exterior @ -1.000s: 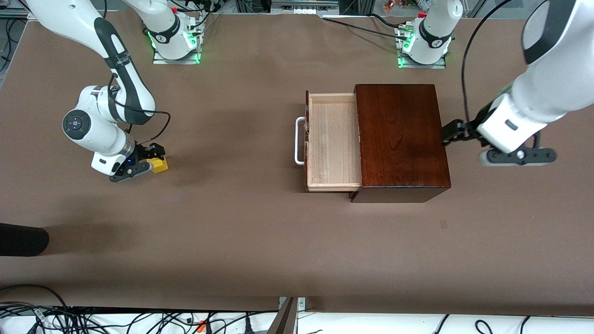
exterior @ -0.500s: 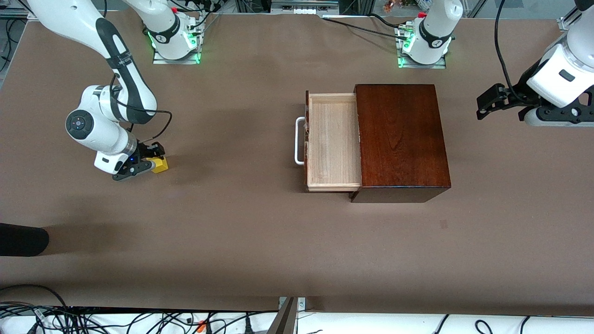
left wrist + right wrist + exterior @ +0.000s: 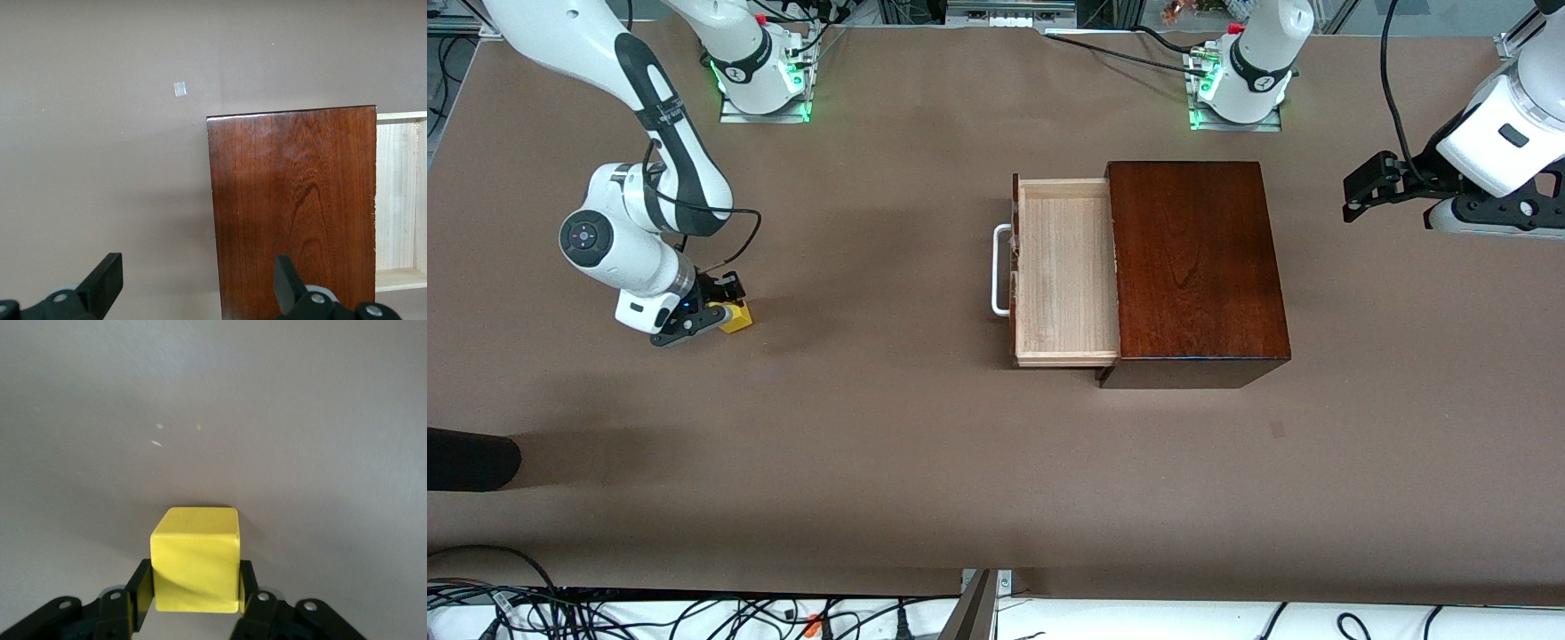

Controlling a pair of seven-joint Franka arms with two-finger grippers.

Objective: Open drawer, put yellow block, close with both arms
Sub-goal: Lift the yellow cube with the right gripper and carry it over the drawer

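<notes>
The drawer [image 3: 1065, 267] stands pulled out of the dark mahogany box [image 3: 1196, 267], its pale tray empty and its white handle [image 3: 999, 269] toward the right arm's end. The yellow block [image 3: 737, 317] is near the right arm's end of the table, and my right gripper [image 3: 729, 311] is shut on it, low at the table. In the right wrist view the block [image 3: 197, 560] sits between the fingers of the right gripper [image 3: 195, 587]. My left gripper [image 3: 1362, 188] is open and empty, apart from the box at the left arm's end. The left wrist view shows the left gripper [image 3: 197, 287], the box [image 3: 293, 213] and the tray [image 3: 397, 200].
A dark object [image 3: 471, 458] juts in at the right arm's end of the table, nearer to the front camera. A small pale mark [image 3: 1278, 429] lies on the brown table nearer to the camera than the box. Cables [image 3: 649, 613] run along the front edge.
My left gripper has drawn back from the box's end and risen toward the left arm's end. My right gripper has shifted slightly toward the drawer with the yellow block.
</notes>
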